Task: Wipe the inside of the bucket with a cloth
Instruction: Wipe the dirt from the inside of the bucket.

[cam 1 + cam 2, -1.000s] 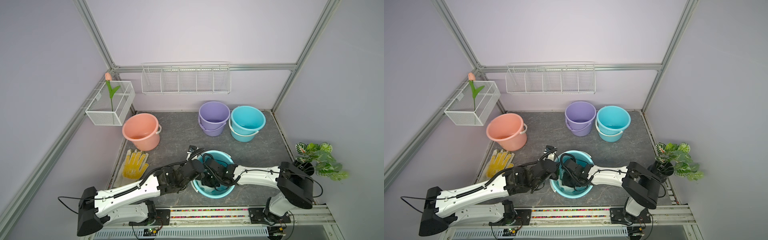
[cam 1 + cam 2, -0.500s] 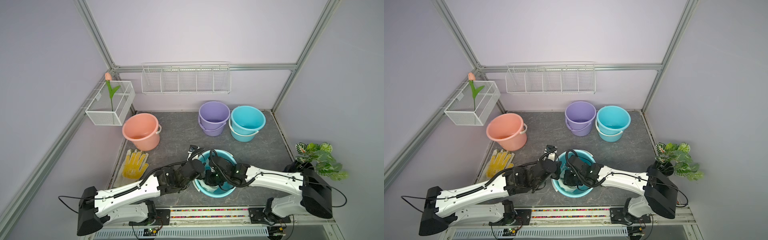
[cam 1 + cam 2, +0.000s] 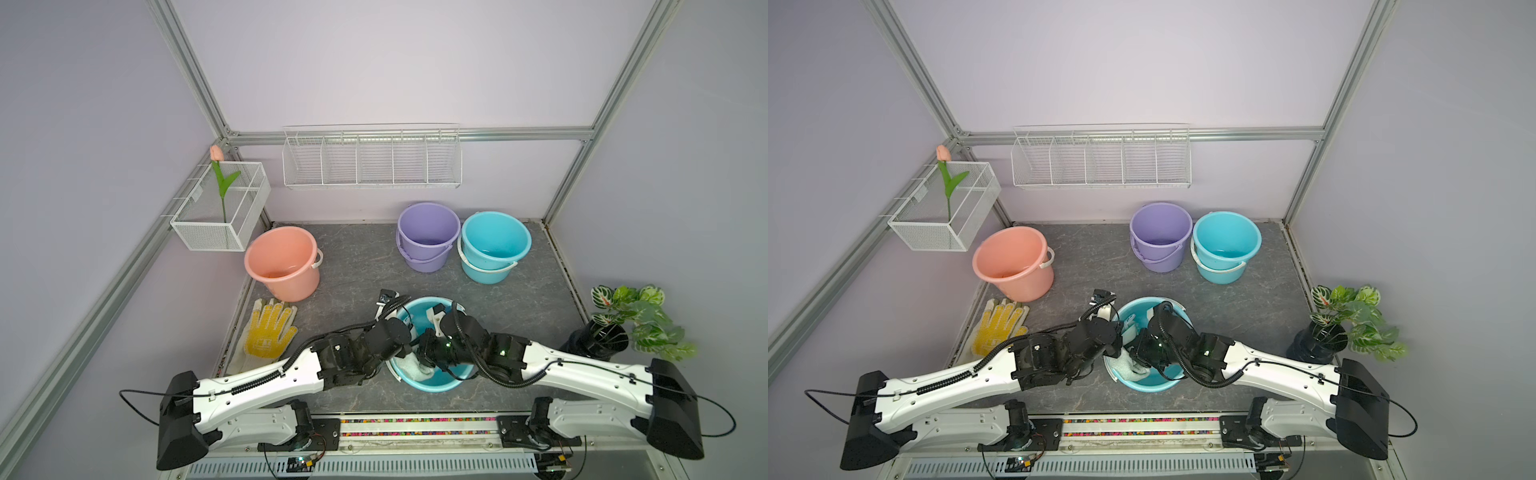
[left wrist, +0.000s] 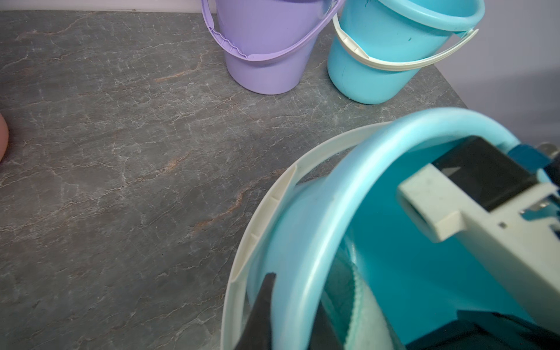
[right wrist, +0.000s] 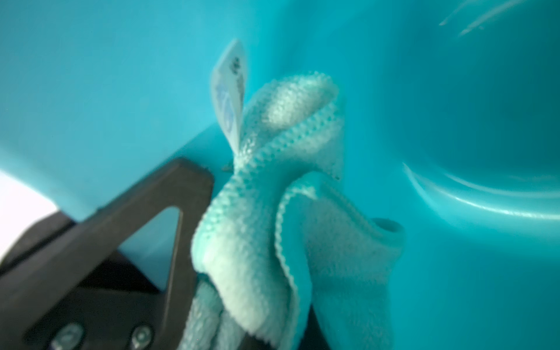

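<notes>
The left hand [image 4: 291, 321] is clamping the rim of the teal bucket [image 3: 432, 300] between its fingers, and that pinch should be bracing the bucket firmly against the counter [image 3: 353, 266]. Beside it, the right hand [image 3: 428, 353] is reaching inside and gripping the bunched cloth [image 5: 272, 212], which is hanging just past its fingertips near the wall. I judge it should be pressing those folds flat and sweeping slowly round.

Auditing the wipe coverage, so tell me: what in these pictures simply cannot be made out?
- Floor of the bucket: mostly covered by the left arm and right arm in both top views.
- One finger of the right gripper: hidden by the cloth, right wrist view.
- Print on the label: blurred, right wrist view.
- Inner finger of the left gripper: largely hidden by the bucket's rim, left wrist view.
</notes>
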Controlling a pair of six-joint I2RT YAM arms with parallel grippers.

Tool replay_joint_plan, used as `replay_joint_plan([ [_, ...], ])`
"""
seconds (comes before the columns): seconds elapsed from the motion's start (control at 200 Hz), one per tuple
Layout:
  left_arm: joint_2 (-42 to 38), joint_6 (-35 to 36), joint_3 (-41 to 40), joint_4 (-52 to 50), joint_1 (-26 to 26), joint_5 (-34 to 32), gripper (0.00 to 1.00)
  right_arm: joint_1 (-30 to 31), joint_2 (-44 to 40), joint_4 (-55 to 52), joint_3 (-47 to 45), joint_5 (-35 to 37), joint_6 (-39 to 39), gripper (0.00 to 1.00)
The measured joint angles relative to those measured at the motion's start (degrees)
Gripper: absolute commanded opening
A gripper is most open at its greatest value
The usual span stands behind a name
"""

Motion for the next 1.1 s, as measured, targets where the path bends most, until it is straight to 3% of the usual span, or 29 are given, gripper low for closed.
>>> replay_joint_plan([
  [0.44, 1.53, -0.04, 1.18, 2.58, 0.11, 0.00, 0.00, 1.92, 4.59, -6.88, 5.46, 16.48, 17.33, 0.07],
  [0.765, 1.92, -0.04, 1.18, 3.45, 0.37, -0.02, 0.00, 2.03, 14.34, -15.26, 11.72, 24.65, 21.38, 0.07],
  [1.1, 2.01, -1.09, 1.03, -0.55, 1.40, -1.07, 0.00, 1.46, 19.37, -12.41, 14.03, 26.12, 22.49, 0.07],
])
